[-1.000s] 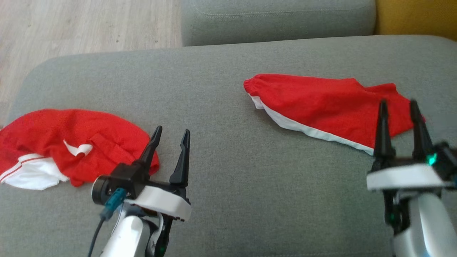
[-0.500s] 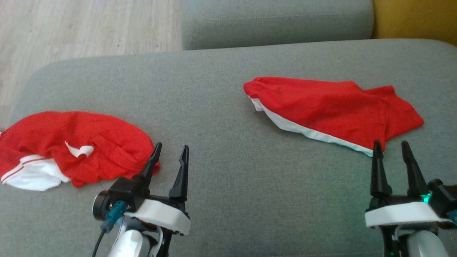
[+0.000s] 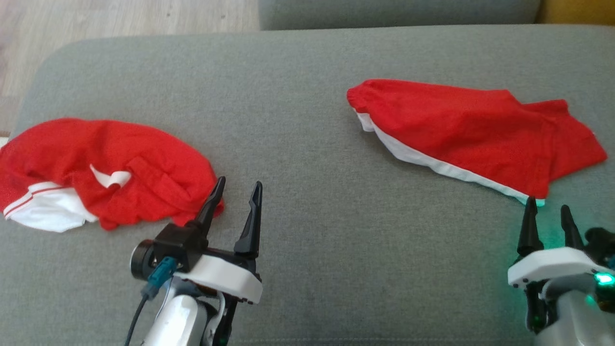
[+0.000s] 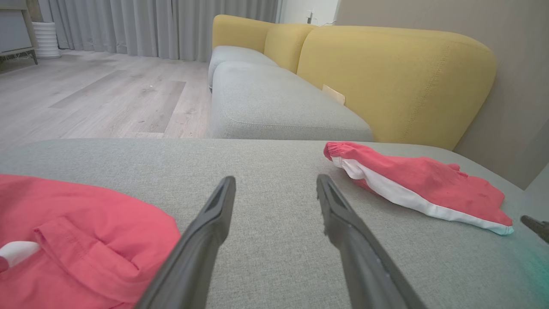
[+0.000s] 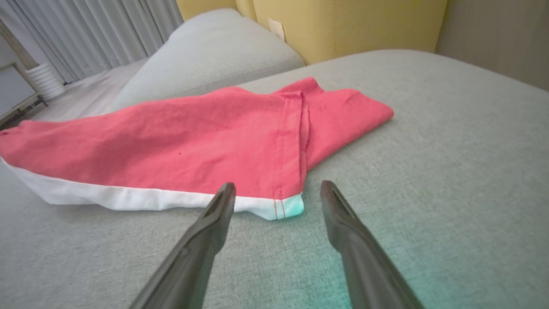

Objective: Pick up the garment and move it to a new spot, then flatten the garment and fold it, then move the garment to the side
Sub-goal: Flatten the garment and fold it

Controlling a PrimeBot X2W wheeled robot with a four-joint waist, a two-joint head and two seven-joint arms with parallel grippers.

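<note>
The folded garment (image 3: 471, 129), red with a white hem, lay on the right half of the grey cushion (image 3: 298, 96), toward its far edge. The crumpled garment (image 3: 120, 163), also red with white showing, lay at the cushion's left end. The left jaws stood apart and empty over the cushion's near left part, just beside the crumpled garment. The right jaws, likewise apart and empty, hovered at the cushion's near right corner, their tips just short of the folded garment's white-hemmed corner.
</note>
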